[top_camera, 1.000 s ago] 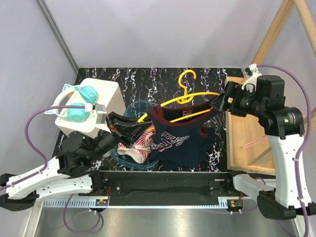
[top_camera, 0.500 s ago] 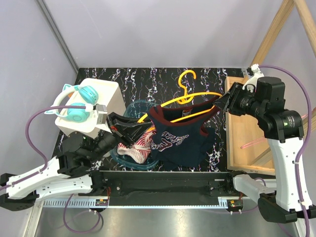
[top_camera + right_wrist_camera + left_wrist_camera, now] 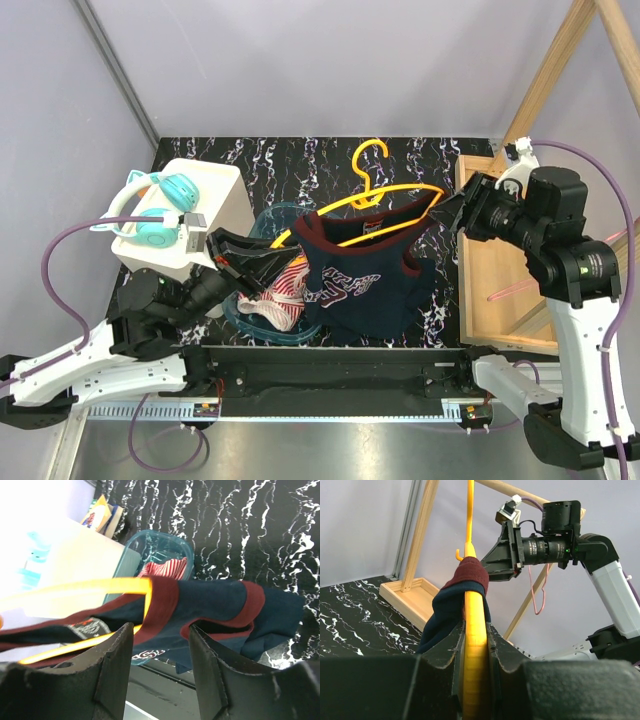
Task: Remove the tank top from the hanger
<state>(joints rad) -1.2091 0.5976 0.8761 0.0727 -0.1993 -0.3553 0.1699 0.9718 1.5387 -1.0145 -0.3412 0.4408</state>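
On black marble table (image 3: 300, 160), grey walls (image 3: 300, 60): L tool (image 3: 476, 626) clamping hanger (image 3: 469, 510), R tool (image 3: 160, 626) apart.

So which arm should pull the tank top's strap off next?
Right. The right gripper sits at the tank top strap at the hanger's free end; the left gripper is clamped on the hanger.

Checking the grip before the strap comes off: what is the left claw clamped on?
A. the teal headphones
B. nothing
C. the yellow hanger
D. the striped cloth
C: the left wrist view shows the left claw shut around the yellow hanger, just below the strap of the tank top.
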